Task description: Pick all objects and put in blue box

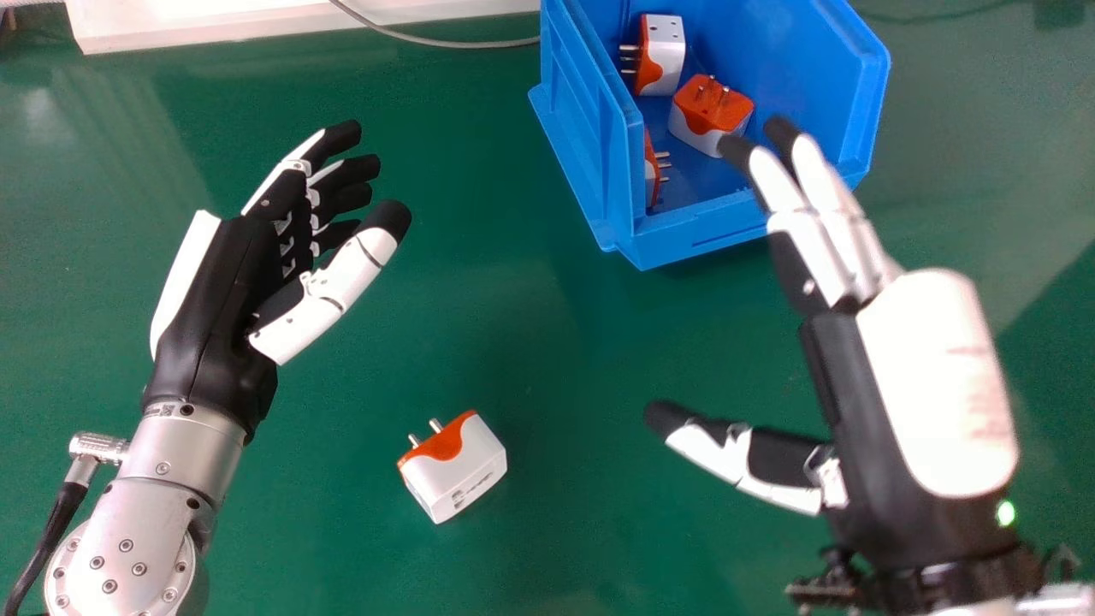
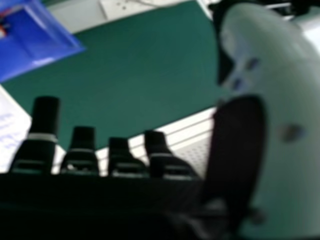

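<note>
Plug adapter (image 1: 458,470) on green tabletop (image 1: 530,342). Right hand (image 1: 932,385): fingers wide; left hand (image 1: 218,299): fingers loosely open; both empty. Pinching across prongs (image 1: 437,425) might let it twist free.

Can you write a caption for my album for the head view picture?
Two open robot hands, one adapter left on the green table, three in the blue box.
</note>
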Robot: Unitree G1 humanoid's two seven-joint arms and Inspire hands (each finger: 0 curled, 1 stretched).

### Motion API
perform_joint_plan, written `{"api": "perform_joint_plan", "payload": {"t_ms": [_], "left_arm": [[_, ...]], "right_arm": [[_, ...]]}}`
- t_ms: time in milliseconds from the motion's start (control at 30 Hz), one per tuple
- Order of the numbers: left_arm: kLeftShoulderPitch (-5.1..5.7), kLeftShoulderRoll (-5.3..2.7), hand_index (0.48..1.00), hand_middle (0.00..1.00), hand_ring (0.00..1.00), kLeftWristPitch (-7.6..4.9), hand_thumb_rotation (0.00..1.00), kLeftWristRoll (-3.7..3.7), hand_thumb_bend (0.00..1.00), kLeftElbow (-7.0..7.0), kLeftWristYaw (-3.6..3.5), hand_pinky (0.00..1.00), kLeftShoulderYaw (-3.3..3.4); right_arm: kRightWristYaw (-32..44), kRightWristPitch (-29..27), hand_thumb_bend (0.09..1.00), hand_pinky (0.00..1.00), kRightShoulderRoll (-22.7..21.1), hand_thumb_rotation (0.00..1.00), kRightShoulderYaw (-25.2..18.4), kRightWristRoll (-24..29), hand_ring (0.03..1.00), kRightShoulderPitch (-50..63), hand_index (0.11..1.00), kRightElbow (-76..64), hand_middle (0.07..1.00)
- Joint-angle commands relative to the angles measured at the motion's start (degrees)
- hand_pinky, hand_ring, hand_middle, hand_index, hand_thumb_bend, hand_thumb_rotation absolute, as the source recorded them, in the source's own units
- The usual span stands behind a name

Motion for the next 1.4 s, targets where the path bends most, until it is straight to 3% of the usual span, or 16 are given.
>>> {"api": "perform_joint_plan", "payload": {"t_ms": [0, 167, 433, 567, 767, 900, 1067, 1167, 1367], "left_arm": [[0.36, 0.09, 0.892, 0.87, 0.87, -1.53, 0.53, -0.63, 0.58, -0.28, -0.23, 0.84, 0.62], [0.59, 0.07, 0.892, 0.87, 0.87, -0.81, 0.53, -0.56, 0.59, -1.45, -0.22, 0.84, 0.73], [0.69, -0.01, 0.893, 0.87, 0.87, -0.63, 0.53, -0.53, 0.58, -1.72, -0.18, 0.85, 0.78], [0.28, 0.0, 0.893, 0.87, 0.87, -0.8, 0.53, -0.16, 0.59, -0.99, 0.07, 0.85, 0.77], [0.49, 0.19, 0.891, 0.87, 0.87, 0.75, 0.53, 1.11, 0.57, -2.92, 1.1, 0.84, 0.61], [0.21, 0.24, 0.889, 0.86, 0.87, 1.41, 0.55, 1.71, 0.55, -3.12, 1.59, 0.84, 0.68], [-0.24, 0.21, 0.888, 0.86, 0.87, 1.47, 0.59, 2.74, 0.51, -2.33, 2.61, 0.83, 0.7], [-0.44, -0.12, 0.885, 0.86, 0.87, 1.47, 0.61, 3.55, 0.47, -2.24, 3.28, 0.82, 0.38], [-0.28, -1.07, 0.874, 0.86, 0.86, 2.8, 0.64, 5.07, 0.42, -4.32, 4.98, 0.81, -0.39]], "right_arm": [[-1.56, -1.45, 0.525, 0.72, 0.63, 0.0, 1.63, -0.46, 0.926, 2.36, 0.905, 0.69, 0.963], [0.42, -0.69, 0.512, 0.73, 1.02, 0.0, 4.49, -0.98, 0.922, 5.76, 0.898, 0.87, 0.955], [5.46, 2.18, 0.515, 0.73, 0.1, 0.02, 6.78, -7.26, 0.908, 5.13, 0.883, -0.74, 0.945], [7.51, 1.8, 0.498, 0.73, -0.84, 0.07, 7.74, -8.61, 0.906, 1.86, 0.88, 1.05, 0.941], [12.4, 2.11, 0.492, 0.73, -1.38, 0.1, 9.06, -5.69, 0.896, -5.38, 0.869, 5.26, 0.928], [14.66, 2.38, 0.492, 0.74, -1.11, 0.11, 9.54, -4.41, 0.901, -9.51, 0.87, 7.69, 0.928], [20.16, 1.94, 0.499, 0.74, -0.88, 0.1, 10.86, -0.54, 0.894, -18.92, 0.865, 12.71, 0.92], [23.34, 1.36, 0.517, 0.74, -1.66, 0.07, 11.36, 1.91, 0.886, -23.31, 0.855, 15.23, 0.91], [34.23, 2.2, 0.551, 0.74, -2.64, 0.03, 13.89, 6.37, 0.877, -33.7, 0.841, 22.09, 0.898]]}}
